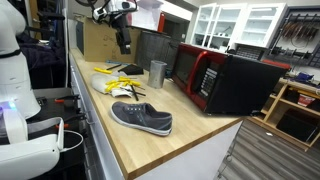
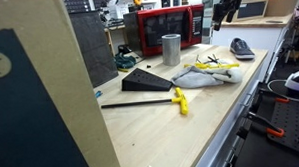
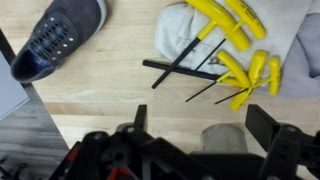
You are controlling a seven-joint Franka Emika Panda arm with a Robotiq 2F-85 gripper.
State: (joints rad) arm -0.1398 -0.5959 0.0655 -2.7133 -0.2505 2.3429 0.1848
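My gripper hangs well above the wooden counter, open and empty; it also shows in an exterior view. In the wrist view its two black fingers stand wide apart, with a grey metal cup below and between them. The cup stands upright next to the microwave. Several yellow T-handle hex keys lie on a white cloth. A dark blue sneaker lies on the counter apart from them.
A red and black microwave stands against the counter's back. A black wedge and a long black tool with a yellow handle lie near the cloth. The counter's front edge drops off beside the sneaker.
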